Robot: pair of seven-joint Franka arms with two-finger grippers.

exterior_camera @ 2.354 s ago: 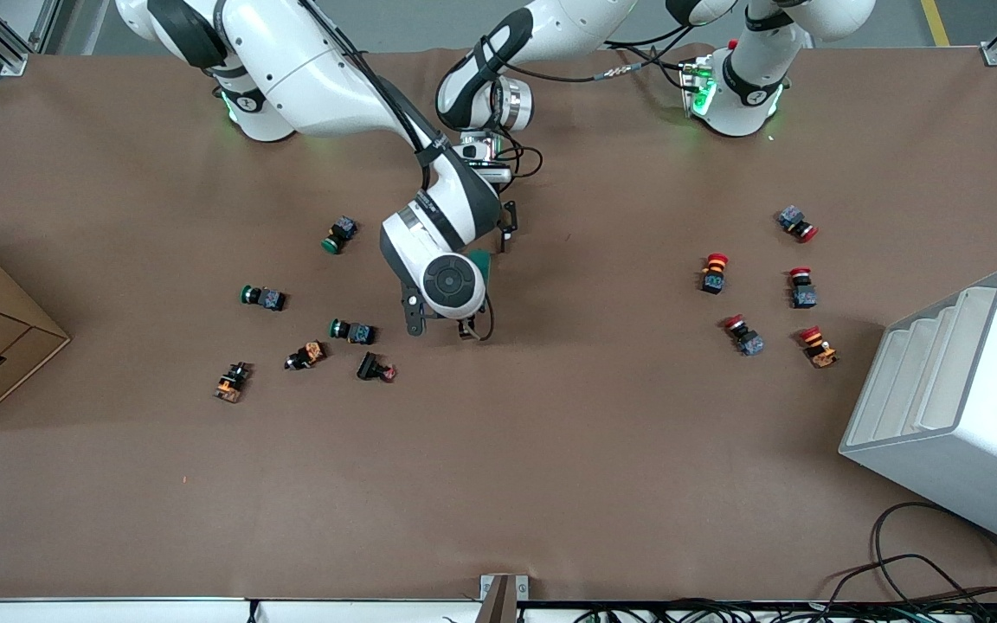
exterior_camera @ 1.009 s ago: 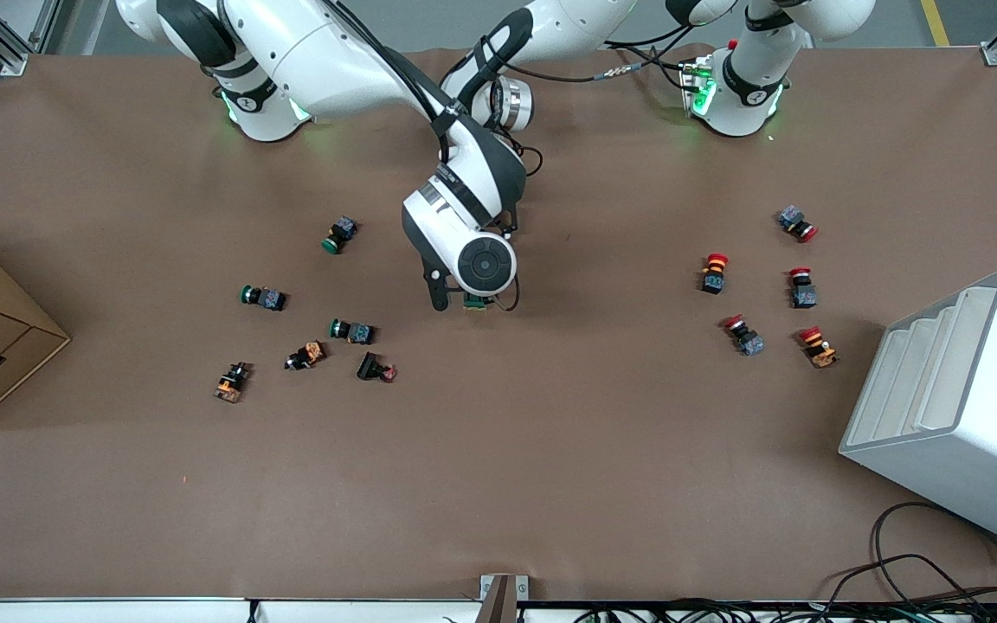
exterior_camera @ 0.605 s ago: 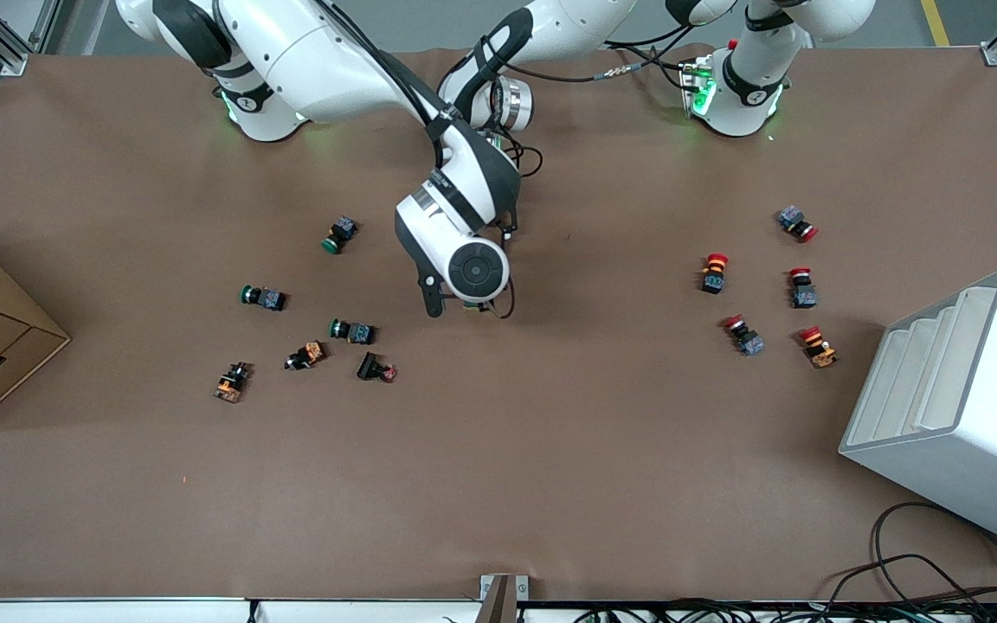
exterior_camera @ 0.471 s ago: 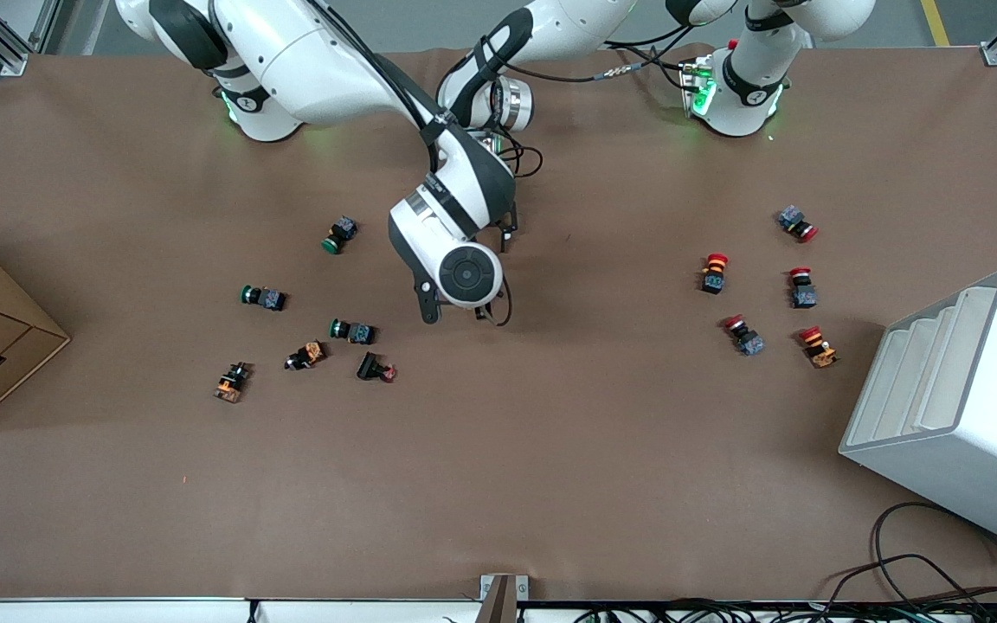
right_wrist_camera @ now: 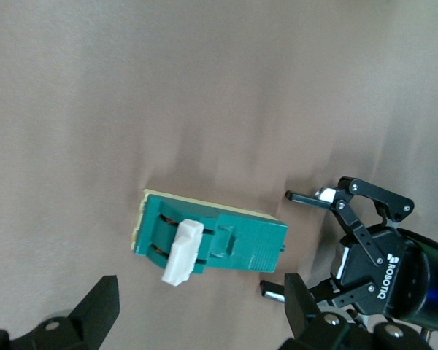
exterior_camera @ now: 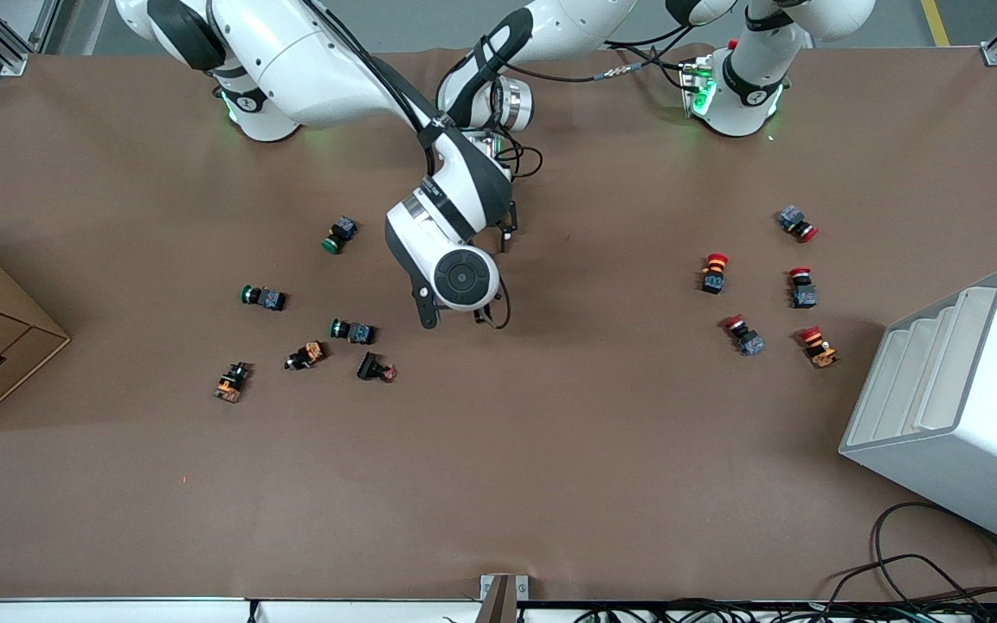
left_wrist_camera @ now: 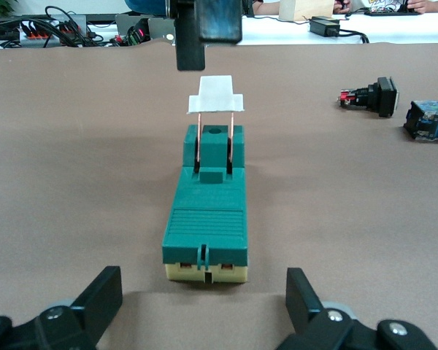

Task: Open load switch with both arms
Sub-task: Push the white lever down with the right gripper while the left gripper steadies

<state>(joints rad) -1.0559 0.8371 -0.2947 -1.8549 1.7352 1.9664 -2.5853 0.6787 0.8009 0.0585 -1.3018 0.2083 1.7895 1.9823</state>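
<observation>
Right gripper (right_wrist_camera: 197, 310) hangs over the load switch (right_wrist_camera: 212, 237) with its fingers spread wide and nothing between them. In the front view its wrist has slid a little toward the right arm's end of the tabletop (exterior_camera: 602, 450) in the past second. The green end of the switch peeped out under the wrist then and is covered now.

The left gripper (left_wrist_camera: 204, 302) sits low at the switch's cream end, also spread. Its fingers (left_wrist_camera: 95, 299) flank that end without touching it.

The switch lies flat on the tabletop, roughly midway between the two ends and closer to the edge where the bases stand than to the front camera's edge.

Its white lever tab (left_wrist_camera: 216, 95) stands raised on two copper rods, just below the right gripper's fingertips and apart from them.

With the tab up and both grippers loose, the lever throw looks done. My guess is that the right arm is letting go rather than reaching in.
</observation>
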